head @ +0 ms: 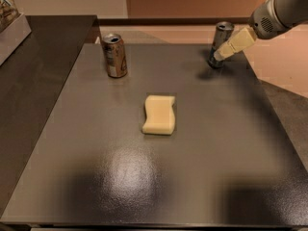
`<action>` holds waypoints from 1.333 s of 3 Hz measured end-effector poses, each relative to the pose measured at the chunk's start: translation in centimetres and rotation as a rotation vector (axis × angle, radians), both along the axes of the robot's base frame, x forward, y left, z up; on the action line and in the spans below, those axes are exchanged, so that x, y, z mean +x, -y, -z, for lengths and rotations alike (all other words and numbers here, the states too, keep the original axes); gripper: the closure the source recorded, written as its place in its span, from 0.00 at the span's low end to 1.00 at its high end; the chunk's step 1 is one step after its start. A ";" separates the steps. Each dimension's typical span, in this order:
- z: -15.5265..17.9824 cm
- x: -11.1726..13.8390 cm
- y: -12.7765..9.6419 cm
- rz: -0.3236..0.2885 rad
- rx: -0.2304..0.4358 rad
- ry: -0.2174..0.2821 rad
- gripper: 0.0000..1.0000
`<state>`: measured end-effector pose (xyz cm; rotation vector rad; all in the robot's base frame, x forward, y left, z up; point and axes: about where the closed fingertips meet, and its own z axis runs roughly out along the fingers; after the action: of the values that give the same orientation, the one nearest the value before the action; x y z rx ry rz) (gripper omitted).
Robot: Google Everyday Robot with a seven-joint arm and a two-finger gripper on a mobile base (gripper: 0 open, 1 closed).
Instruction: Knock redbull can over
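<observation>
Camera view puts the hand (219,55) at the far right of the counter (202,167), its cream tip reaching down from the grey arm (281,11) and lying across the lower body of the redbull can (223,34). Whether the hand is open or closed cannot be told, and it carries nothing visible. Whether the tip already touches the can or only passes in front of it is also unclear.

The redbull can stands upright near the far right corner of the counter, close to the edge, so the knock is not yet done. To do it well, the push probably wants to land high on the can, nearer the shiny top than the base — a low contact may only slide a slim can along the surface. A short sideways sweep toward the middle of the counter seems safer than one toward the nearby edge, where the can could roll off. The can looks light and tall for its width, so little force should be needed.

Counted out from there: two cans in all — the redbull can and a wider brown-and-silver can (115,55) upright at the far left, well apart from it. One yellow sponge (159,114) lies flat near the centre, clear of both cans. One hand, one arm.
</observation>
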<state>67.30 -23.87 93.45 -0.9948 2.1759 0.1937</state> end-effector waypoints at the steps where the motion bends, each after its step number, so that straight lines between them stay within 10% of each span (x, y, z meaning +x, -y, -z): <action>1: 0.5 2.4 0.4 0.033 0.065 0.033 0.00; 4: 2.0 6.7 0.1 0.030 0.235 0.114 0.00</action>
<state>73.97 -23.98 91.45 -0.8200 2.0093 0.3603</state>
